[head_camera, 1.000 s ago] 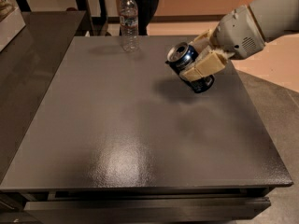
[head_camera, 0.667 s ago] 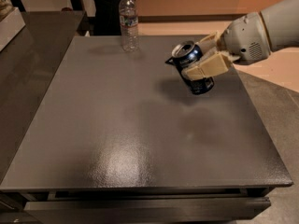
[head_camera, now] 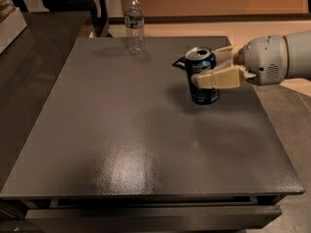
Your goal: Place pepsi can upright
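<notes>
Seen from the one camera, the beige two-finger gripper [head_camera: 208,68] on its white arm reaches in from the right, jaws clamped on the small dark blue aluminium pepsi can [head_camera: 200,61]. The can stands close to upright, silver top rim facing up, over the far right part of the dark grey square table [head_camera: 121,130]; whether its base touches is unclear. A clear plastic water bottle [head_camera: 134,23] stands well apart at the far edge.
</notes>
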Motion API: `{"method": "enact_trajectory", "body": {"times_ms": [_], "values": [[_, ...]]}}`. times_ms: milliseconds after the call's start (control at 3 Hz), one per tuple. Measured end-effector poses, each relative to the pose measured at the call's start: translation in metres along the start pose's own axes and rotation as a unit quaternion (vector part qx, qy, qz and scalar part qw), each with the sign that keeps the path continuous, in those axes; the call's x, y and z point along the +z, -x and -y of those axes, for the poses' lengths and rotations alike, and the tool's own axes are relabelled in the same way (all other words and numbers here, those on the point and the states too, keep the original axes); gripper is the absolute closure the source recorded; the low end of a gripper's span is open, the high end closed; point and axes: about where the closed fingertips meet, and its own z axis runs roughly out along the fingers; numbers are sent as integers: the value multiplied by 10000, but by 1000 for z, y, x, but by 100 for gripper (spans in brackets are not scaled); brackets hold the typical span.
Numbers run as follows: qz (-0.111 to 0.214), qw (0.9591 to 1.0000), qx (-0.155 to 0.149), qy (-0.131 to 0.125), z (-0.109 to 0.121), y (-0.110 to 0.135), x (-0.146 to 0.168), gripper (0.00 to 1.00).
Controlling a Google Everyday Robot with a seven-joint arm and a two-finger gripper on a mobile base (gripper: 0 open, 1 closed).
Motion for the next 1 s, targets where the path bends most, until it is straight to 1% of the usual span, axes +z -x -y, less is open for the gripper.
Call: {"method": "enact_trajectory", "body": {"times_ms": [333, 667, 1000], "values": [[460, 9989, 43, 43, -8, -4, 1, 100], [800, 9968, 12, 84, -15, -12, 4, 100], [977, 9952, -10, 113, -21, -22, 9, 100]]}}
